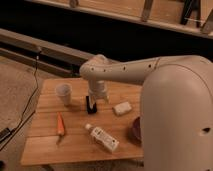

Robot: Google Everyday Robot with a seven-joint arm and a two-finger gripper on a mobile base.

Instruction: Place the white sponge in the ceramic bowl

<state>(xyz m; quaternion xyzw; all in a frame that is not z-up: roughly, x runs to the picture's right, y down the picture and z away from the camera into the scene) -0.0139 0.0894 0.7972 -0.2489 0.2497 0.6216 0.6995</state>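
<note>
You are on the reaching step. Your claw [91, 104] is open and empty over the bench [45, 142], left of the white sponge [122, 107]. Next, move right and pinch it.

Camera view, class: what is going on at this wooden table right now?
A robot's arm reaches over the table. Its gripper hangs open and empty, low between the white cup and the white sponge. The sponge lies untouched on the wood; the ceramic bowl sits near the table's edge, partly hidden by the robot's body. A bottle lies nearer the camera.
</note>
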